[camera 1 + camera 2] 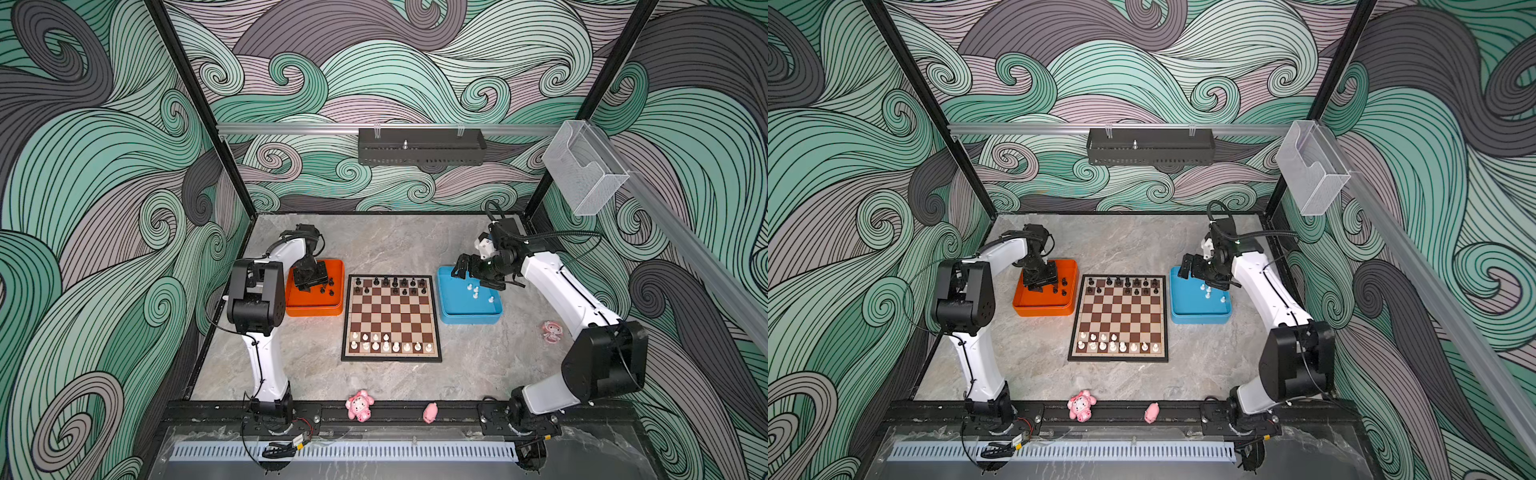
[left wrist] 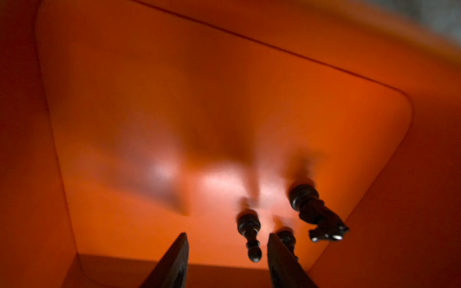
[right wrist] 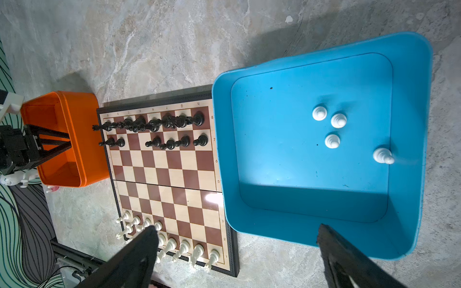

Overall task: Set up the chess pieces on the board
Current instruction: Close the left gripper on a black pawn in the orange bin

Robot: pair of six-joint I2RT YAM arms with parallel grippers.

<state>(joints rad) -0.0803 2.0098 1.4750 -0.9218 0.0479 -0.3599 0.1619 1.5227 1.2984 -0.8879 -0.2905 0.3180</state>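
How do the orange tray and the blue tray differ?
The orange tray sits left of the board, holding black pieces; the blue tray sits right, holding white pieces. The left gripper is down inside the orange tray; the right gripper hangs above the blue tray. Both are squarish.

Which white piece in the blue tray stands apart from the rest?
The white piece nearest the wall of the blue tray; the other three cluster together.

Clearances we list: board (image 1: 390,318) middle ranks bare; black pieces (image 1: 395,283) crowd its far ranks, white pieces (image 1: 385,345) its near ranks. Orange tray (image 1: 313,311) walls and three loose chessmen (image 2: 316,214) close round the left hand (image 2: 227,239).
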